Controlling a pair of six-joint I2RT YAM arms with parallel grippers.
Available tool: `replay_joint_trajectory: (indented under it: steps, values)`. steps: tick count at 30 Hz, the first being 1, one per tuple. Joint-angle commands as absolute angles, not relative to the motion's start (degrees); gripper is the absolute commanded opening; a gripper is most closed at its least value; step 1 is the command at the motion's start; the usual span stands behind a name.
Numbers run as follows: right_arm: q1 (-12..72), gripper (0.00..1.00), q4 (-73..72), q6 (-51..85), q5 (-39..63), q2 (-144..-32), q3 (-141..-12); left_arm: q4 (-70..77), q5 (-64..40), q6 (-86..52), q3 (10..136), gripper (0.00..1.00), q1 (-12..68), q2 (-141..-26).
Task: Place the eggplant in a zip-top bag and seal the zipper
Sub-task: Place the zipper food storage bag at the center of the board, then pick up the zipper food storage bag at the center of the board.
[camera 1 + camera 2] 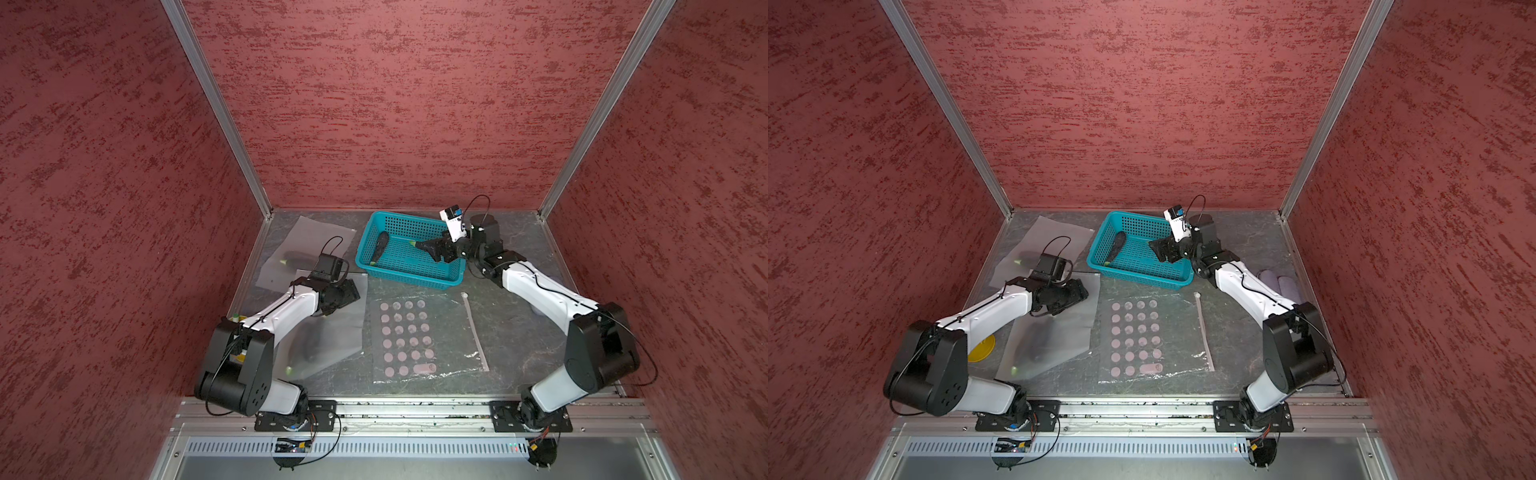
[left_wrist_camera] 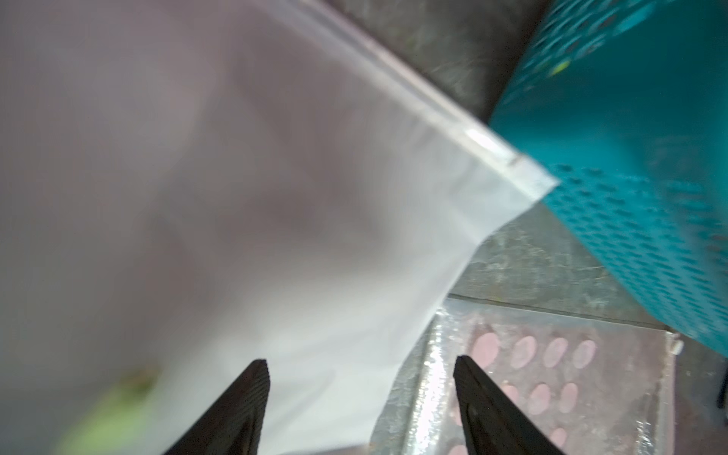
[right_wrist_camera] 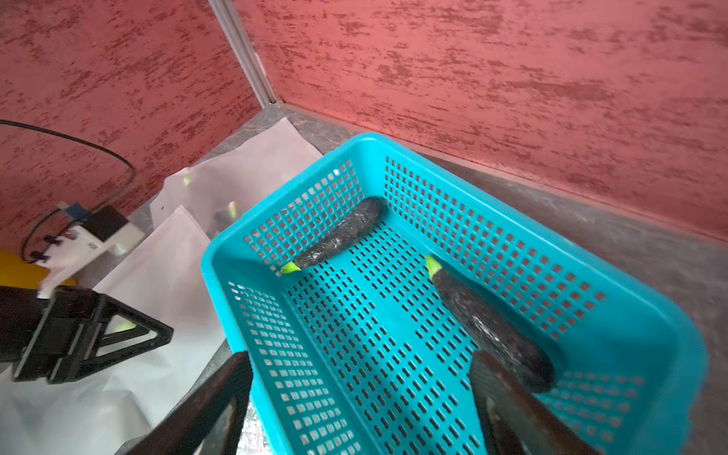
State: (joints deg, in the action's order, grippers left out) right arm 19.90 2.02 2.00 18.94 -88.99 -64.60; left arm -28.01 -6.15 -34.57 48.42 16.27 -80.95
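Over the teal basket (image 3: pixel 650 315), right gripper (image 3: pixel 358 362) spread wide beside an eggplant (image 3: pixel 492 327); left gripper (image 2: pixel 360 360) gapes above a frosted bag (image 2: pixel 275 197)

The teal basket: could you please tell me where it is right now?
In a top view the teal basket sits centrally at the back, just behind the pink-dotted bag, with the right gripper over its right end.

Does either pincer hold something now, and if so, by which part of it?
Nothing is held. The right pincer is open above the basket, one finger near an eggplant; the left pincer is open over a frosted bag.
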Motion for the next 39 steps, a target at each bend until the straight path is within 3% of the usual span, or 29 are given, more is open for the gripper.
replay_joint_trajectory:
  steps: [1,12,26,33,39]
  values:
    - [17.6,0.87,3.8,7.0,16.0,-85.2,-62.1,-29.4,-7.7,-32.2,51.3,0.77,18.0,-78.5]
    - [14.3,0.81,13.0,16.5,10.5,-76.2,-49.6,-26.1,-11.1,-31.7,53.0,0.78,24.8,-80.0]
    - [15.1,0.72,13.1,25.5,5.9,-72.2,-33.0,-20.9,-12.9,-33.1,51.7,0.78,28.5,-81.3]
    - [19.6,0.54,8.3,29.8,9.4,-75.0,-29.7,-20.5,-13.1,-33.5,51.5,0.78,28.6,-81.6]
    - [21.5,0.32,7.8,31.6,11.4,-75.0,-29.2,-20.9,-13.2,-33.5,51.0,0.78,28.8,-81.6]
